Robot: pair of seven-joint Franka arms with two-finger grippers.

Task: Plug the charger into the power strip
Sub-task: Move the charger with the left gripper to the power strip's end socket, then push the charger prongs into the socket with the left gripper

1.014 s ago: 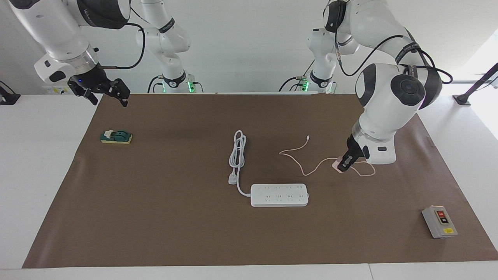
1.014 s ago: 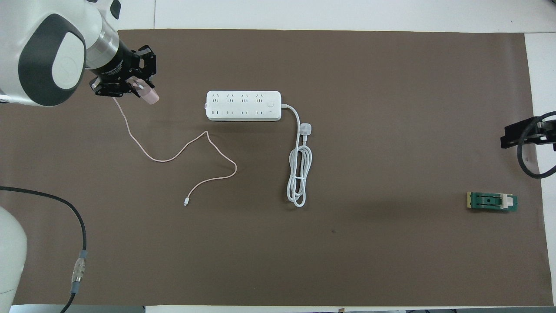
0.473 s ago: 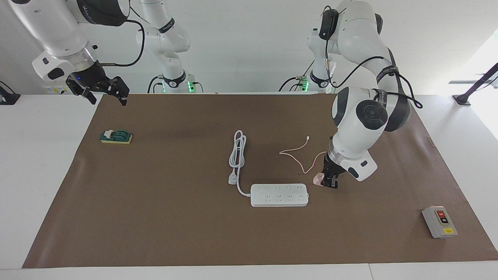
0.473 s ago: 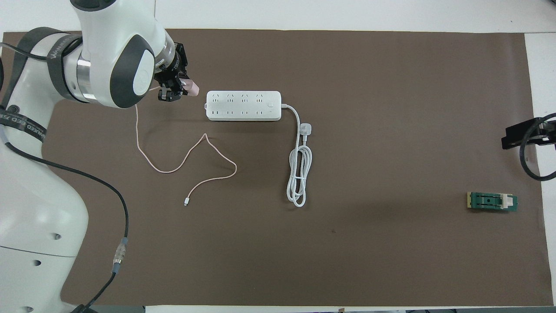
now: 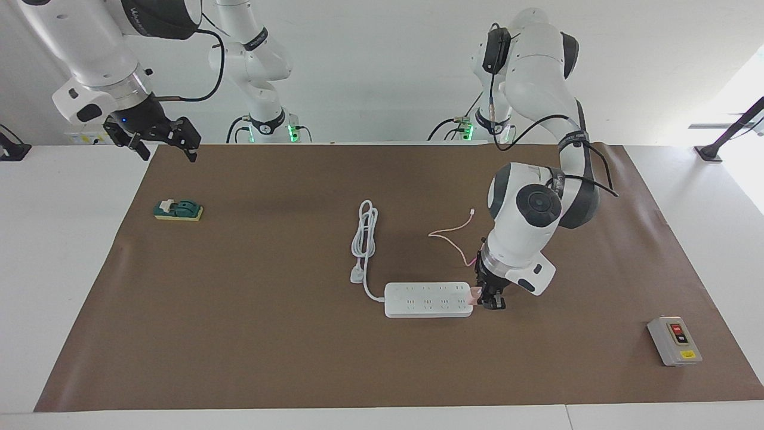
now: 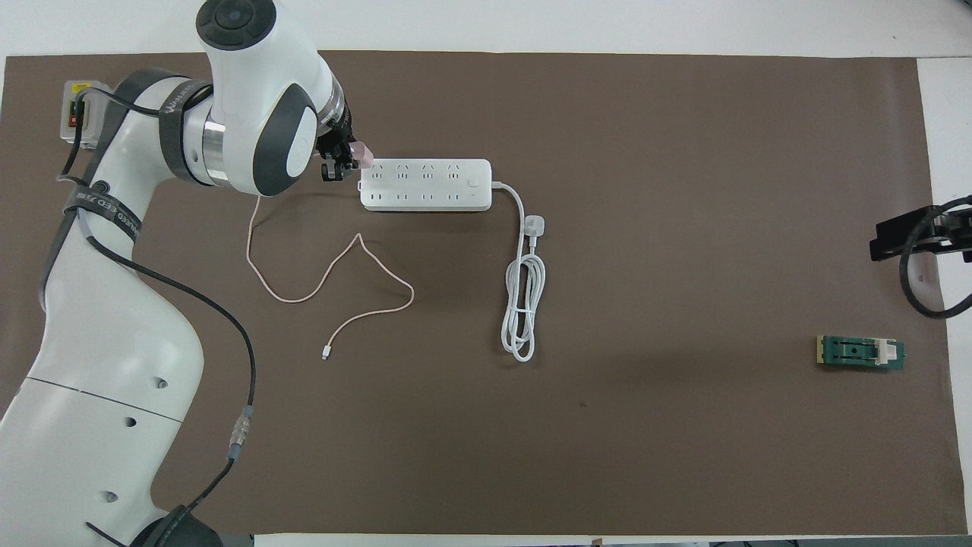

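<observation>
Moved since prior frame: charger, clamped in left gripper, now at power strip end toward left arm, cable trailing. Right gripper waits, fingers apart, empty, over mat edge.

Robotics laboratory. Two white arms are mounted at a white table covered by a brown mat, with a bare white wall at the arms' end. A grey button box and a green switch lie on the mat as test pieces.
</observation>
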